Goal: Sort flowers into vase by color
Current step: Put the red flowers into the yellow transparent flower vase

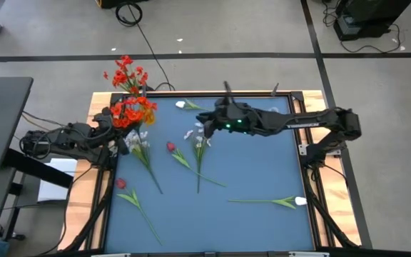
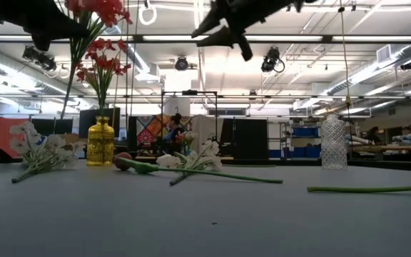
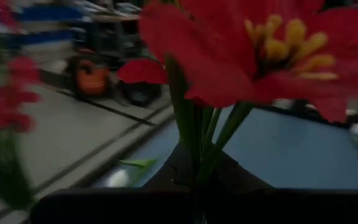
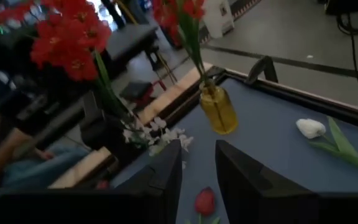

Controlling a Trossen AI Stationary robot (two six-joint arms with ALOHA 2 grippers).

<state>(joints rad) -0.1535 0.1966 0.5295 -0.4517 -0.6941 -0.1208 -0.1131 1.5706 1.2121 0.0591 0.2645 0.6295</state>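
My left gripper is shut on a red-flower spray, held high near the table's far left corner, beside a yellow vase. The vase stands on the table and holds red flowers by their stems. My right gripper is open and empty, high over the table's far middle. Lying flat on the blue table are two white sprays, two red buds and two white tulips. My left gripper pinches the spray's green stems between its two fingers, a short way below the blooms. The spray is lifted clear of the table. Its long stem hangs slanting down below the hold, beside the yellow vase.
A clear glass vase stands at the table's far right. The table has a raised black frame. A person sits beyond the table's left side. Bare blue table surface lies along the near edge.
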